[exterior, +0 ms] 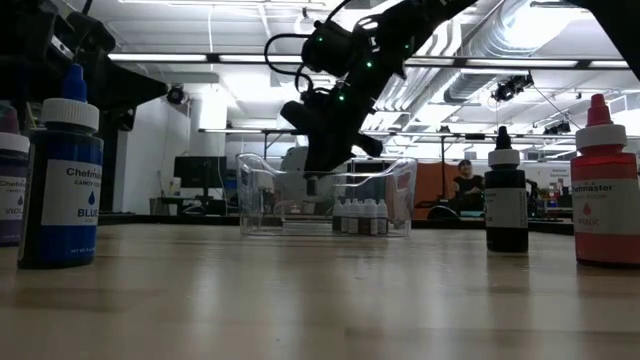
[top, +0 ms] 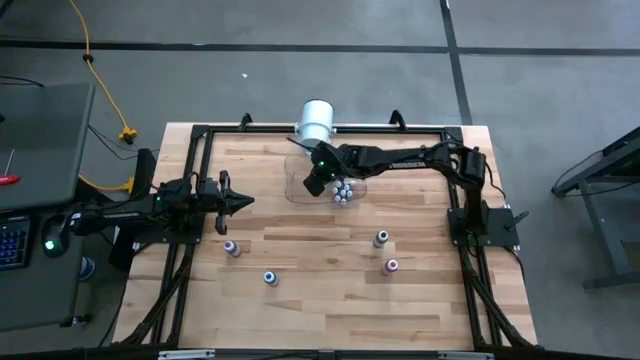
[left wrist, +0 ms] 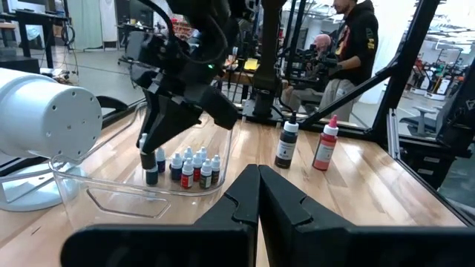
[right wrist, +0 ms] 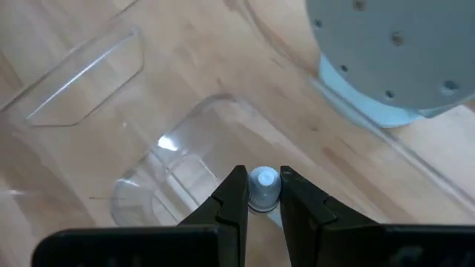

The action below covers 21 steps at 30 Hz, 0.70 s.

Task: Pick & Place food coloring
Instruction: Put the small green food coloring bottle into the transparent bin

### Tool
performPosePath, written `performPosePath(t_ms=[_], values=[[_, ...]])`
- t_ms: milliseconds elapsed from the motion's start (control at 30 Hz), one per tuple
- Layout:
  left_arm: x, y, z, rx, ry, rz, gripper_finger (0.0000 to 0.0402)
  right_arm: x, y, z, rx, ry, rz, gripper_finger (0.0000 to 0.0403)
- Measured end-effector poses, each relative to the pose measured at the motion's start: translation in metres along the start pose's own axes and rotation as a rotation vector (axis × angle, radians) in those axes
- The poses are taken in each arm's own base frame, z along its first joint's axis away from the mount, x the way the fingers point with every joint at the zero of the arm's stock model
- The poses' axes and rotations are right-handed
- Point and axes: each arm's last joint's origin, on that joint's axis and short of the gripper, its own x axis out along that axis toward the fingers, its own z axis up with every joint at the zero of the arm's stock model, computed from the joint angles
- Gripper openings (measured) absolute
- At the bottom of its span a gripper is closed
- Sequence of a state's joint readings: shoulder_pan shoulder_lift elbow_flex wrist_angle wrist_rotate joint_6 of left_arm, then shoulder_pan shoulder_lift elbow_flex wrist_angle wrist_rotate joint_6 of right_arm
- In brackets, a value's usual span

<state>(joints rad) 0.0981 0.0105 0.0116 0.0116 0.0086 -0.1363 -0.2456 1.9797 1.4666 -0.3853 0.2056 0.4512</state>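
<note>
Clear plastic tub (top: 300, 180) sits at the worktop's (top: 330, 300) far side; our right hand (right wrist: 263, 194) hangs inside it, clamped on a small bottle (right wrist: 263, 185); a cluster of bottles (top: 343, 192) stands alongside; our left hand (top: 243, 201) waits apart, fingers together.

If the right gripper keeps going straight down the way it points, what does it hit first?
Probably the floor of the clear tub. The right gripper, shut on a small bottle, points down inside it; that bottle's base would touch first. The bottle cluster sits off to one side. Depth is hard to judge.
</note>
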Motion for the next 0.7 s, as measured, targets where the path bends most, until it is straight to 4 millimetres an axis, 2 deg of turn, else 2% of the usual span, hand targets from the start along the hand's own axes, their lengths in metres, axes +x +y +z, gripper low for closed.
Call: performPosePath(t_ms=[200, 400, 700], values=[[0.000, 0.000, 0.000, 0.000, 0.000, 0.001, 0.0001, 0.011, -0.001, -0.023, 0.028, 0.009, 0.020, 0.0049], [0.000, 0.000, 0.000, 0.000, 0.000, 0.000, 0.0001, 0.016, -0.006, -0.032, 0.035, 0.018, 0.010, 0.0049], [0.000, 0.000, 0.000, 0.000, 0.000, 0.000, 0.0001, 0.020, -0.003, -0.043, 0.032, 0.012, 0.050, 0.0049]])
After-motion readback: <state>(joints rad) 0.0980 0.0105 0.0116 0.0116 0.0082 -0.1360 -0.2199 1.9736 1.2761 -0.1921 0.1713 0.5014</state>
